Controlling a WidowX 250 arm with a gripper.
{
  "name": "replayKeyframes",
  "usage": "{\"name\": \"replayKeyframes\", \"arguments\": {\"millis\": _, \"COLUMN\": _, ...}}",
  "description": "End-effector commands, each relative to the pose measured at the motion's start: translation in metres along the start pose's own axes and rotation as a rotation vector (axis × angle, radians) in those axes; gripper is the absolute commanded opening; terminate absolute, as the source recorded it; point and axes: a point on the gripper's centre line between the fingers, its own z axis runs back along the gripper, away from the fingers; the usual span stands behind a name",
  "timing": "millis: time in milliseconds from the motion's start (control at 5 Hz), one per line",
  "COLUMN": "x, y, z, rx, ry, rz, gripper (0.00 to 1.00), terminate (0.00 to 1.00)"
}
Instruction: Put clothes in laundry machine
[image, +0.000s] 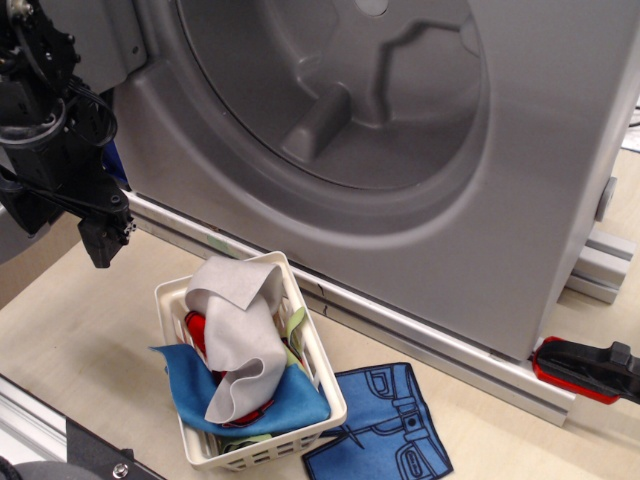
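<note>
Honestly, claw (107, 243) state I can't tell. Grey cloth (238, 330) lies below-right of it, light & floppy; pinch its raised top fold, w/ drum (330, 90) up-right.

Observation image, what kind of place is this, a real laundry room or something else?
Probably a lab mock-up of a laundry corner, not a home. The grey laundry machine is a plastic shell mounted on aluminium rails, a robot gripper hangs beside it, and the white basket holds small felt clothes.
</note>
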Motion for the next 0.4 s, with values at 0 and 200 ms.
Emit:
{"name": "replayKeyframes", "arguments": {"millis": 0, "x": 0.0, "y": 0.0, "z": 0.0, "rx": 0.0, "ry": 0.0, "rz": 0.0, "gripper": 1.0, "terminate": 0.0}}
{"name": "replayKeyframes", "arguments": {"millis": 200, "x": -0.006, "y": -0.029, "z": -0.009, "rx": -0.095, "ry": 0.025, "rz": 0.233, "gripper": 1.0, "terminate": 0.0}}
